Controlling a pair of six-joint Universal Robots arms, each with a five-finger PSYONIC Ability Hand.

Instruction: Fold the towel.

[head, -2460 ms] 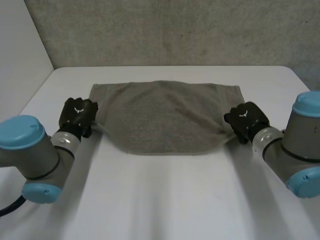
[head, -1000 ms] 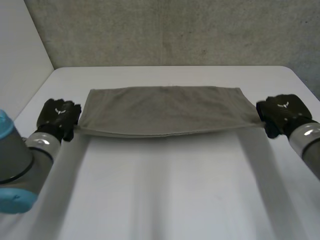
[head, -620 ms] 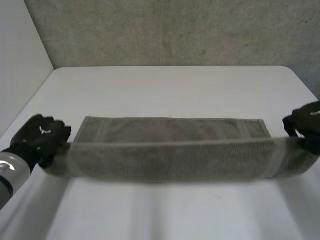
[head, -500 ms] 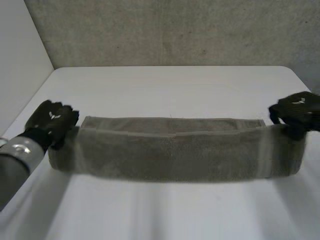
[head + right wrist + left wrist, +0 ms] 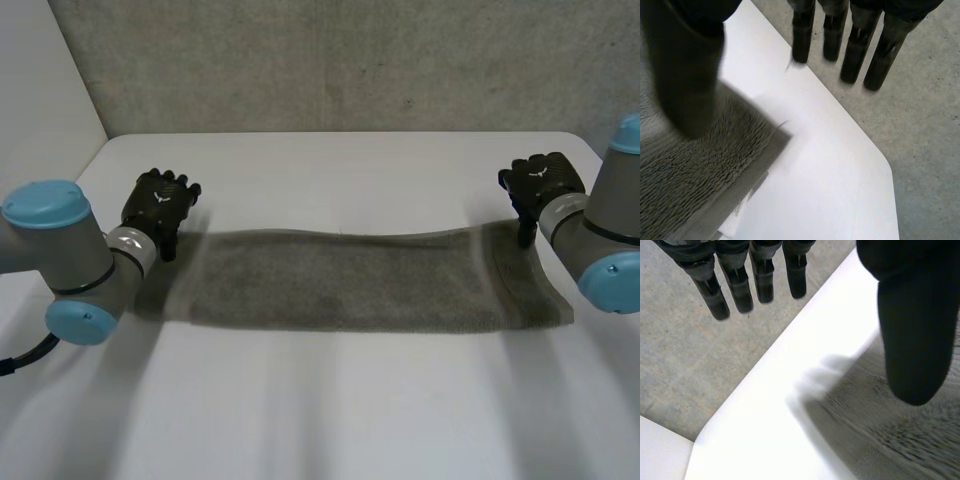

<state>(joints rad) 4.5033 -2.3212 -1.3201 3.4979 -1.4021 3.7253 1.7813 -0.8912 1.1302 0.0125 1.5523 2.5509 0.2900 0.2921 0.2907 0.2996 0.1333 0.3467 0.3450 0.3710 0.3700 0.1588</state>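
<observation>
— What is the room like?

— Bare. There's a smooth white bench (image 5: 330,400), a rough grey concrete wall (image 5: 350,60) straight behind its far edge, and a plain pale wall (image 5: 40,100) along its left side. The bench's far corners are blunted rather than square.

— Where's the towel?

— The grey towel (image 5: 350,280) stretches as a long, narrow band across the middle of the bench, with its long sides running along with the far edge. Its right end stops well short of the bench's right edge. Its left end stops well short of the left edge.

— And the arms?

— The left arm (image 5: 60,260) and the right arm (image 5: 610,230) reach in from either side. The left robot hand (image 5: 160,205) is at the towel's far left corner and the right robot hand (image 5: 540,180) is at its far right corner.

— Do they hold it?

— No. Seen from the left wrist, the fingers (image 5: 762,282) are straight, side by side, pointing past the bench's far edge. The thumb (image 5: 915,315) stands well apart from them over the towel's pile, with nothing between. The right is the same: straight fingers (image 5: 802,35), thumb (image 5: 685,75) apart, nothing pinched. I cannot tell whether either thumb touches the pile.
</observation>
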